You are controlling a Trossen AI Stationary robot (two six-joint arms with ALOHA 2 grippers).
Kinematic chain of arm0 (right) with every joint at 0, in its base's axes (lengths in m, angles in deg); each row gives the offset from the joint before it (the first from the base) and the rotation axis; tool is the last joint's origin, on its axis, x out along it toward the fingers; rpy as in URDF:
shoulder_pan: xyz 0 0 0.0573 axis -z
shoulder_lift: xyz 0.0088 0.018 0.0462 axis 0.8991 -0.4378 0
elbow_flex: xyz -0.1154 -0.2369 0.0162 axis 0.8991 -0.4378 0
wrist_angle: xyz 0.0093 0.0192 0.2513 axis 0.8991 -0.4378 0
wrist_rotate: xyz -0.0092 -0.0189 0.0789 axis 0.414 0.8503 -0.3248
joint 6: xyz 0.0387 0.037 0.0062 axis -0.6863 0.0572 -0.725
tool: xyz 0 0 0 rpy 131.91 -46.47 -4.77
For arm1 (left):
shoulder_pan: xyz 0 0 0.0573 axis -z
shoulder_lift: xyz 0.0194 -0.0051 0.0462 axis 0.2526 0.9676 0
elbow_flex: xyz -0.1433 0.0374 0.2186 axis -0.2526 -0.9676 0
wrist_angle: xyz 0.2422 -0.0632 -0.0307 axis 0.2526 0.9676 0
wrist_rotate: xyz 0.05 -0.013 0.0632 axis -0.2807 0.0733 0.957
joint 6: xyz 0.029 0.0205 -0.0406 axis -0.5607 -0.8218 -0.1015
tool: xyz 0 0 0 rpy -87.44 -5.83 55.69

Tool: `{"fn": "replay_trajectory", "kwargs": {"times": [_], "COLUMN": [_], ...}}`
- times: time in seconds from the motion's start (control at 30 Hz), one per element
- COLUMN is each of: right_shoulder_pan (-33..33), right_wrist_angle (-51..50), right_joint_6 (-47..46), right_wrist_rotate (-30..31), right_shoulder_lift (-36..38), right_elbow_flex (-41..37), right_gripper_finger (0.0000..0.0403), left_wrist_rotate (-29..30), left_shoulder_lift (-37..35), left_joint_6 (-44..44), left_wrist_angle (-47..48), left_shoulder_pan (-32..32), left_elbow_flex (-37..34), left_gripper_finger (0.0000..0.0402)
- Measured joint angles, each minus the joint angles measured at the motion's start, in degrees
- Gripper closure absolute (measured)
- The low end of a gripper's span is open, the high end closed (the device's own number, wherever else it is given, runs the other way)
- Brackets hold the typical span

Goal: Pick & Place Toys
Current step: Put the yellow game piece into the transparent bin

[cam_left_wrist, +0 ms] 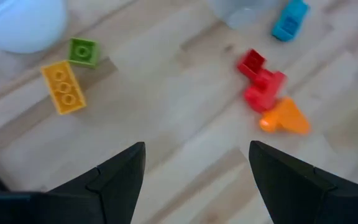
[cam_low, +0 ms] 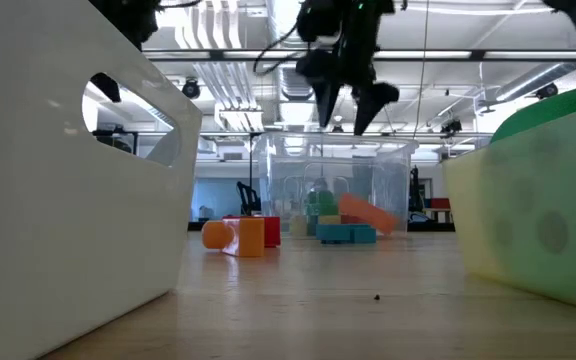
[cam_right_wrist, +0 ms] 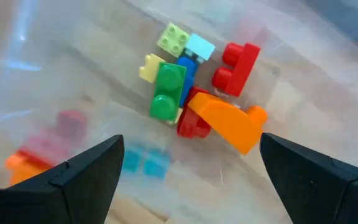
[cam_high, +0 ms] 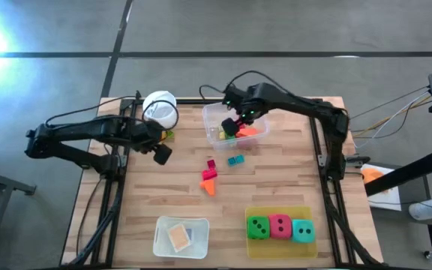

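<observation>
A clear tub point(cam_high: 235, 129) at the table's far middle holds several blocks: green, blue, yellow, red and an orange one point(cam_right_wrist: 224, 126). My right gripper point(cam_high: 233, 124) hangs open and empty above the tub point(cam_right_wrist: 185, 155). On the table lie a red block point(cam_high: 211, 169), an orange block point(cam_high: 210, 185) and a teal block point(cam_high: 236, 160). A yellow block point(cam_left_wrist: 63, 87) and a green block point(cam_left_wrist: 82, 52) lie beside the white cup point(cam_high: 161, 109). My left gripper point(cam_high: 162, 154) is open and empty above the table's left part. Three dice point(cam_high: 280, 227) sit at the near right.
A white shallow container point(cam_high: 181, 236) with flat tiles stands at the near middle. The dice rest on a yellow-green tray point(cam_high: 255, 247). The white cup stands at the far left by my left arm.
</observation>
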Motion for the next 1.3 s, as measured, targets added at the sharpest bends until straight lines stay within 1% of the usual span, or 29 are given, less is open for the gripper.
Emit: {"fn": "replay_trajectory", "kwargs": {"times": [0.1, 0.27, 0.37, 0.53, 0.67, 0.73, 0.8, 0.9, 1.07, 1.3], "right_shoulder_pan": [-1.37, -4.53, -7.05, -10.73, -12.55, -13.30, -13.77, -14.38, -14.68, -14.63], "right_wrist_angle": [-0.91, -1.72, -1.97, -2.10, -2.36, -2.28, -2.32, -2.26, -2.21, -1.84], "right_joint_6": [-0.08, -0.32, -0.89, -1.79, -3.45, -3.87, -4.35, -4.76, -4.76, -3.80], "right_wrist_rotate": [0.09, 0.49, 4.15, 10.23, 13.80, 14.14, 14.18, 14.28, 14.11, 13.84], "right_shoulder_lift": [4.20, 11.89, 16.57, 23.59, 27.83, 29.45, 30.93, 32.55, 33.79, 33.69], "right_elbow_flex": [0.00, -0.07, -0.44, -2.14, -4.15, -5.63, -7.24, -9.43, -12.47, -14.36], "right_gripper_finger": [0.0034, 0.0034, 0.0034, 0.0034, 0.0034, 0.0034, 0.0034, 0.0034, 0.0034, 0.0034], "left_wrist_rotate": [2.15, 2.67, 4.85, 5.91, 10.75, 12.68, 14.01, 14.28, 13.23, 12.19], "left_shoulder_lift": [2.57, 6.68, 7.80, 7.80, 7.81, 7.84, 7.82, 7.82, 8.19, 8.23], "left_joint_6": [0.99, 0.69, -0.45, -0.14, -0.11, 0.62, 3.26, 5.88, 5.13, 3.49], "left_wrist_angle": [0.14, 0.43, 0.40, 0.24, -0.95, -1.93, -2.49, -5.64, -12.59, -18.25], "left_shoulder_pan": [-1.48, -6.61, -10.16, -15.38, -16.30, -16.01, -15.99, -16.05, -15.99, -17.29], "left_elbow_flex": [-0.02, -0.02, -0.26, -2.03, -5.11, -7.20, -9.25, -12.33, -17.50, -23.84], "left_gripper_finger": [0.0110, 0.0110, 0.0110, 0.0110, 0.0110, 0.0110, 0.0110, 0.0110, 0.0110, 0.0110]}}
